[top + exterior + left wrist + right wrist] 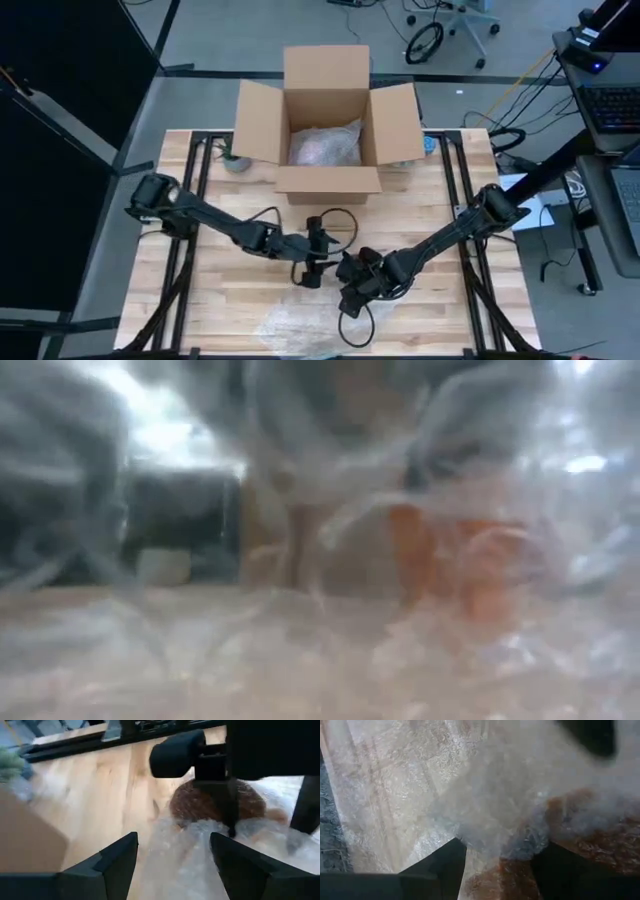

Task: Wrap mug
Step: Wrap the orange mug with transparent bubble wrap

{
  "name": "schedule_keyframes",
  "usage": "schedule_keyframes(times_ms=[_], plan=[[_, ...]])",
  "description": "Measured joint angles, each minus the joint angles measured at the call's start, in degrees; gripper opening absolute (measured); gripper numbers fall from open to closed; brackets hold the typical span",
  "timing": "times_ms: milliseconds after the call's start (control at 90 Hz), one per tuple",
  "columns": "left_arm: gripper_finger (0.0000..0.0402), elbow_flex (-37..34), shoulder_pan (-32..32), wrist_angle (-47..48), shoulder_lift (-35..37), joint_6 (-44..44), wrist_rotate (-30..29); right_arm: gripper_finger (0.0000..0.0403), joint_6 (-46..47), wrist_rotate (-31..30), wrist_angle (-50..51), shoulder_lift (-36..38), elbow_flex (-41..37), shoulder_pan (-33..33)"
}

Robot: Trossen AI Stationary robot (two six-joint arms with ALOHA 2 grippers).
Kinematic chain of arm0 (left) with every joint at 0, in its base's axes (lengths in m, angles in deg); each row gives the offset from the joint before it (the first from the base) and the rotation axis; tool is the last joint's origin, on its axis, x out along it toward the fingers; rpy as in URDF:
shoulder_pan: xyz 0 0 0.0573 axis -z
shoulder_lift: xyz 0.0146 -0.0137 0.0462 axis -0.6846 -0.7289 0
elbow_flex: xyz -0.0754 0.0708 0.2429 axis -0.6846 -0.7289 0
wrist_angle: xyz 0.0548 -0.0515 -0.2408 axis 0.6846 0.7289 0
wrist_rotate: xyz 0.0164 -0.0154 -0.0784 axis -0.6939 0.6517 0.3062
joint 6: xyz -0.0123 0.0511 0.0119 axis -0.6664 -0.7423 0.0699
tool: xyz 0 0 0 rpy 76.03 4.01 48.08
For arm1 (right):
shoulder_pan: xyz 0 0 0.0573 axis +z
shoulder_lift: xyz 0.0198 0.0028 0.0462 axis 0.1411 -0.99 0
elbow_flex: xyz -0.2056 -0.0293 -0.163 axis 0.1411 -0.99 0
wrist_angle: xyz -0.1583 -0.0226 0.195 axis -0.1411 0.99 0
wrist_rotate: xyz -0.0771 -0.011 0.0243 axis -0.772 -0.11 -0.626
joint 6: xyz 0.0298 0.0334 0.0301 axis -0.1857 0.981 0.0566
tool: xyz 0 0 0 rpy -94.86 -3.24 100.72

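So the mug (217,802) is found near the middle of the table (200,290), brown and rounded, sitting on a sheet of bubble wrap (300,325) that's spread over the near part of the wood. Part of the wrap is seen pulled up over the mug in the right wrist view, so it's half covered at best.

The left gripper (312,262) is parked just left of the mug, and its jaws are clearly apart with nothing held between them; only wrap and bare wood are seen in the gap. The right gripper (355,290) is pressed in close from the right and near side, right on top of the wrap. Its jaws look spread, with wrap and mug filling the space between, though whether anything is actually pinched can't be told.

An open cardboard box (327,125) is set at the far edge of the table, with a bubble-wrapped bundle (325,145) already inside.

The low view is totally smothered by wrap.
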Motion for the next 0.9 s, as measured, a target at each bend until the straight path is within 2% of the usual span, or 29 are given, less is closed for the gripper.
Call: schedule_keyframes(times_ms=[89, 311, 544, 900], plan=[[0.0238, 0.0, -0.5, -5.5, -3.2, 0.1, 4.9, 0.0188, -0.3, 0.0, -0.1, 0.0, 0.0, 0.0], [0.0238, 0.3, -0.4, -10.8, -8.0, 0.9, 5.5, 0.0187, -0.9, 0.0, -0.1, 0.1, 0.0, 0.0], [0.0238, 0.3, -0.4, -10.6, -8.5, 0.8, 5.5, 0.0187, -0.8, 0.7, -0.1, 1.1, 0.0, 0.0], [0.0238, 0.2, -0.4, -10.3, -8.7, 0.7, 5.5, 0.0187, -1.1, 0.0, 2.5, 7.6, 0.1, -0.1]])
